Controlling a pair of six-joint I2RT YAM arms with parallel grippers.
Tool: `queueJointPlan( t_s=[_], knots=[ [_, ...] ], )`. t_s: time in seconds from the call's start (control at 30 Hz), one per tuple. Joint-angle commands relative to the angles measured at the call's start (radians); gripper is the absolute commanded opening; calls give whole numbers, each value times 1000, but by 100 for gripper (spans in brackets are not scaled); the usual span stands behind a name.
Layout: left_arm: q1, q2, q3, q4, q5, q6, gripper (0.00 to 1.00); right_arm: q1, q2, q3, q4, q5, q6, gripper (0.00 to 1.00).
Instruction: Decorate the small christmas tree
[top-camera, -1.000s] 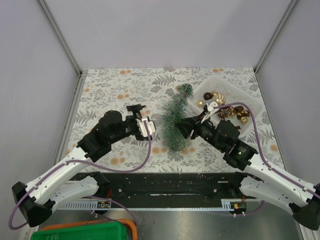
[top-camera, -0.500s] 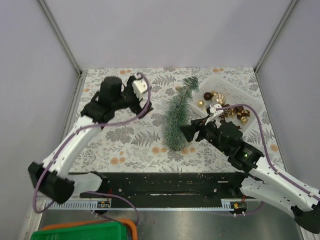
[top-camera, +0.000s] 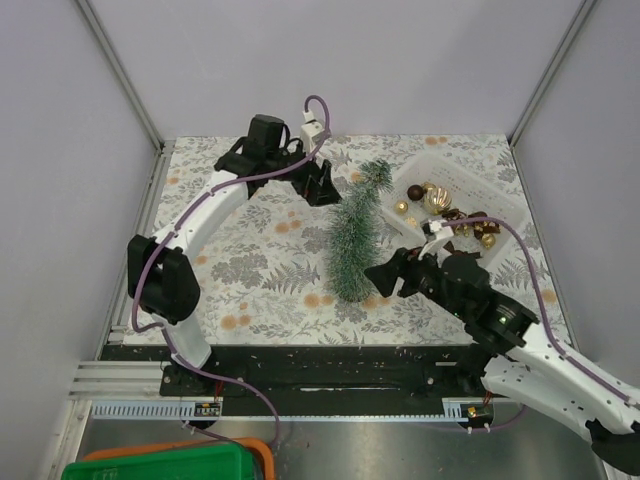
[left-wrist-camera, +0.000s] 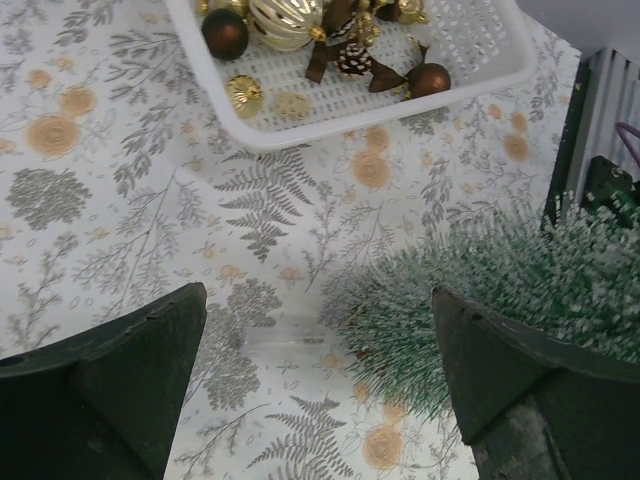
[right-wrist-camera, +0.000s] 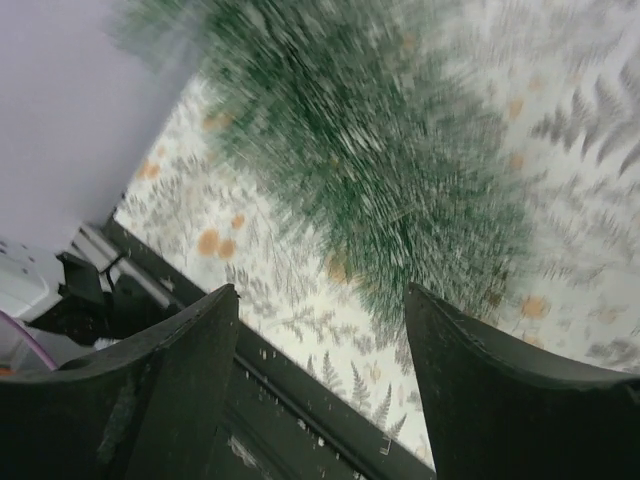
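The small christmas tree (top-camera: 354, 235), frosted dark green, stands mid-table with its tip toward the far side; its base is hidden under the bristles. My left gripper (top-camera: 324, 190) is open and empty, just left of the tree's upper part. In the left wrist view the gripper (left-wrist-camera: 318, 295) hangs over the patterned cloth, with the tree (left-wrist-camera: 500, 290) at its right finger. My right gripper (top-camera: 381, 275) is open and empty, low beside the tree's right side. In the right wrist view the gripper (right-wrist-camera: 320, 290) shows the blurred tree (right-wrist-camera: 370, 150) just ahead.
A white basket (top-camera: 497, 203) at the far right holds gold and brown baubles (top-camera: 437, 198); it also shows in the left wrist view (left-wrist-camera: 300, 105). A black rail (top-camera: 320, 365) runs along the near edge. Grey walls close the table's sides and back.
My left arm swung further toward the far side, ending beside the tree's top. The right gripper drew back a little. The tree straightened.
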Motion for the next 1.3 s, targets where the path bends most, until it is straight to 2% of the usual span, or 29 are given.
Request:
queueJointPlan(
  t_s=[0.0,0.23,0.43,0.67,0.9,1.27],
  knots=[
    [-71,-7,-15,149,44,-68,99,-5,95,-64,-26,-90,170,73],
    [-130,47,-33,223,38,-129,99,-5,209,-94,-97,-83,290,79],
    [-136,6,-90,209,38,-108,99,-5,345,-172,102,-57,367,79],
    [-91,-135,-260,165,35,-72,99,-76,502,-121,164,-41,306,80],
    [-84,-229,-355,128,50,-80,99,-194,569,-52,170,-106,201,80],
    [-39,-358,-495,91,-89,-54,99,-208,769,89,314,-201,195,80]
  ],
)
